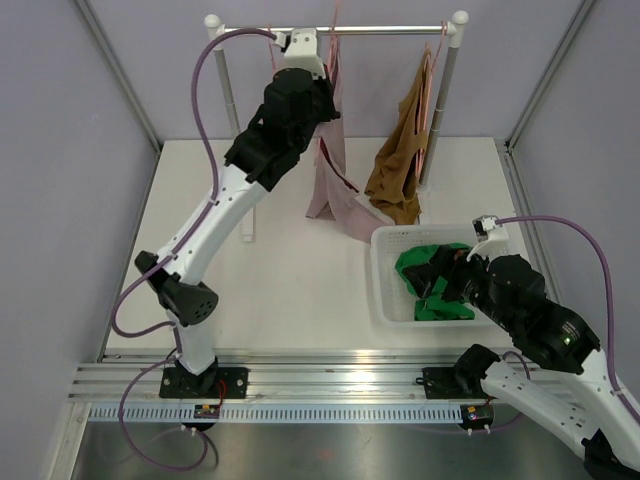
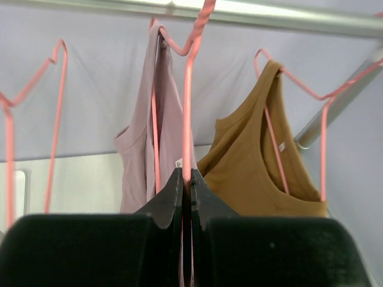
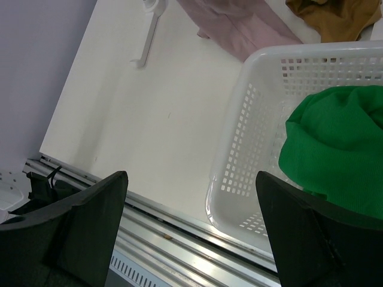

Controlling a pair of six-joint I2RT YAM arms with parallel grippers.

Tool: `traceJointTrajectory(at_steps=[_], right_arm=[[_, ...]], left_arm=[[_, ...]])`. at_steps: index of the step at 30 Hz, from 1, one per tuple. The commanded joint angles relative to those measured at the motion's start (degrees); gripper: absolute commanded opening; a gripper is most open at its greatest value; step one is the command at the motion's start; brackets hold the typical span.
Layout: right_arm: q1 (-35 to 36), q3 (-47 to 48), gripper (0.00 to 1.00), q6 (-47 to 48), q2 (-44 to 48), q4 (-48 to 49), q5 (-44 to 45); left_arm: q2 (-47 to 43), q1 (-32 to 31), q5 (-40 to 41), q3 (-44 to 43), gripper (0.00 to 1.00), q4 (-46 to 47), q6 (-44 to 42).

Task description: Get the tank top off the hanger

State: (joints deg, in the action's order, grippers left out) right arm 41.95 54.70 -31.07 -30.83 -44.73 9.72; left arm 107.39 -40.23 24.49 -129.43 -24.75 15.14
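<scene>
Two findings: left gripper (image 2: 187,186) clenched on pink hanger (image 2: 187,107) beside mauve tank top (image 2: 139,161); right gripper (image 3: 191,233) released over basket (image 3: 239,149).

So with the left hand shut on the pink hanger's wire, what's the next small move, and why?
Probably draw the left hand back and down to bring the lifted pink hanger away from the rail. It is shut on the wire, the mauve tank top hangs from that hanger, and the open right hand hovers over the basket.
</scene>
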Motion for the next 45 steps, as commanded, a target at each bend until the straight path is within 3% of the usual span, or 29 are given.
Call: traceJointTrajectory(at_steps=[1, 7, 12, 16, 19, 25, 28, 34, 45], right_arm=[[-0.1, 0.7, 0.95, 2.3, 1.5, 2.7, -0.8], [-0.2, 3.2, 0.97, 4.2, 1.7, 1.1, -0.2], [-0.1, 5.1, 0.98, 6.4, 0.7, 2.7, -5.0], [-0.1, 3.8, 0.98, 6.3, -1.1, 10.3, -12.3], [-0.2, 2.1, 0.98, 4.5, -5.2, 18.3, -18.9], [0.0, 1.6, 1.0, -0.4, -20.2, 36.1, -31.2], [0.7, 3.3, 0.99, -1.4, -27.4, 42.3, -31.3], [3.5, 7.5, 0.97, 0.3, -37.5, 46.0, -24.5], [5.1, 11.7, 0.9, 3.5, -43.5, 46.1, -17.3]], left_arm=[[-7.6, 0.7, -6.2, 2.5, 0.0, 4.8, -0.9], [-16.3, 0.8, -12.1, 10.5, 0.0, -0.6, 3.6], [-31.6, 0.6, -21.9, 30.9, 0.0, 2.9, 6.7], [-48.8, 0.4, -24.1, 46.8, 0.0, 5.5, 8.8], [-56.3, 0.3, -27.3, 56.5, 0.0, 5.5, 10.8], [-71.8, 0.3, -33.6, 73.3, 0.0, 9.3, 15.8], [-77.9, 0.3, -34.6, 78.3, 0.0, 10.2, 17.5], [-86.1, 0.3, -33.8, 83.5, 0.0, 10.1, 20.0], [-86.3, 0.3, -33.7, 85.5, 0.0, 7.6, 20.2]])
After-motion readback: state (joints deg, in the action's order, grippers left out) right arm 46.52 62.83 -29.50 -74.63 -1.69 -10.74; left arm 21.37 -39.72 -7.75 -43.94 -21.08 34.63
